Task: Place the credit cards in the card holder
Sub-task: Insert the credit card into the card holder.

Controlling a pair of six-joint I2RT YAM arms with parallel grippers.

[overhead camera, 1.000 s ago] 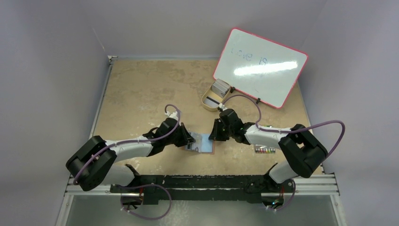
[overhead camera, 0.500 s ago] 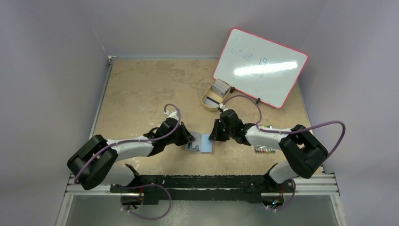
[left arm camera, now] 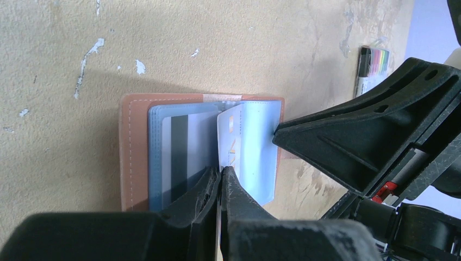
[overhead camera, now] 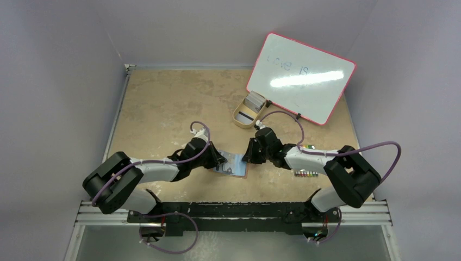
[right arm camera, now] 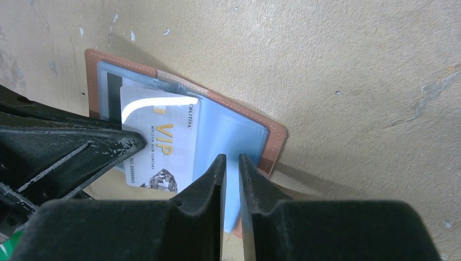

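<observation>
Looks like we're mid-insert here. The card holder (overhead camera: 235,166) lies open and flat on the surface (overhead camera: 163,103), around 6 o'clock from its middle, right between the two arms. The left pincer (left arm camera: 221,173) is clamped tight on a white VIP card (left arm camera: 230,136), which stands on edge over the blue sleeves. The right pincer (right arm camera: 231,160) has its jaws at a narrow gap with the tips on the sleeve's outer edge. I can't tell if it's nipping the plastic or just pinning it down. One striped card (left arm camera: 179,147) already sits in a sleeve. The other credit cards (overhead camera: 254,100) are stacked in the tan tray (overhead camera: 239,117), at 1 o'clock from the holder.

Next move, I reckon: line the card's leading edge up with a pocket mouth and slide it in flat, with the other arm stopping the page from lifting.

The top cam gives the layout, plus the markers (overhead camera: 306,174) at 3 o'clock, but the card is a speck there. The left wrist shows the card edge-on and the stripe. Only the right wrist shows the VIP print.
</observation>
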